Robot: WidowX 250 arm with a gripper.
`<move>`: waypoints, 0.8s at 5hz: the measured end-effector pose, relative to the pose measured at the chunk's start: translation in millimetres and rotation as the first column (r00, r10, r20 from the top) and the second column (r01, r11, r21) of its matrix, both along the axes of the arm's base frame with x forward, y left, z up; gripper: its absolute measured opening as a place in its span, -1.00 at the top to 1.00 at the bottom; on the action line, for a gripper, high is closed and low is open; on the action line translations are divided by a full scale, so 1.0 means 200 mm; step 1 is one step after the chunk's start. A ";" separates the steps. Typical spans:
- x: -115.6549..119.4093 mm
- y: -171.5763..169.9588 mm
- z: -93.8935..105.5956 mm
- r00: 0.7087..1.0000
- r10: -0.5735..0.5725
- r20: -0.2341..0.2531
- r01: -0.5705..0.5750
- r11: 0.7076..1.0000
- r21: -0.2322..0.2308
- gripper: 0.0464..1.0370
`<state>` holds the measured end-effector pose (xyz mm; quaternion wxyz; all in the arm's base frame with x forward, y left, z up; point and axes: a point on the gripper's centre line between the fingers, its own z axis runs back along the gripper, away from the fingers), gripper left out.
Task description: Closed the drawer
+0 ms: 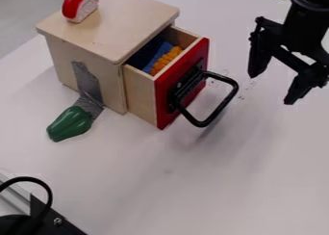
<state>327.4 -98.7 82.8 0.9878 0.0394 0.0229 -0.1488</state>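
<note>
The drawer [183,80] has a red front and a black loop handle [227,105], and it stands partly pulled out of a light wooden box [90,60]. Inside it lie a blue cloth [155,60] and an orange thing [166,59]. My gripper [270,90] hangs at the upper right, to the right of the handle and apart from it. Its two fingers are spread wide, with nothing between them.
On top of the box sits a red and white toy piece [81,5]. A green toy pepper [70,124] lies beside the box's left side, by grey tape [89,104]. Black equipment with a cable [40,215] occupies the lower left corner.
</note>
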 end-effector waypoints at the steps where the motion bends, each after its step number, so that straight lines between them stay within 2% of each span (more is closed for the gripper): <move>1: 0.00 0.08 -0.06 0.999 0.031 -0.032 -0.030 0.999 0.025 -0.93; 2: -0.03 0.19 -0.17 0.993 0.077 -0.091 -0.070 0.994 0.080 -0.93; 3: -0.04 0.30 -0.23 0.985 0.135 -0.106 -0.125 0.987 0.103 -0.93; 4: -0.07 0.29 -0.36 0.973 0.150 -0.173 -0.134 0.986 0.096 -0.85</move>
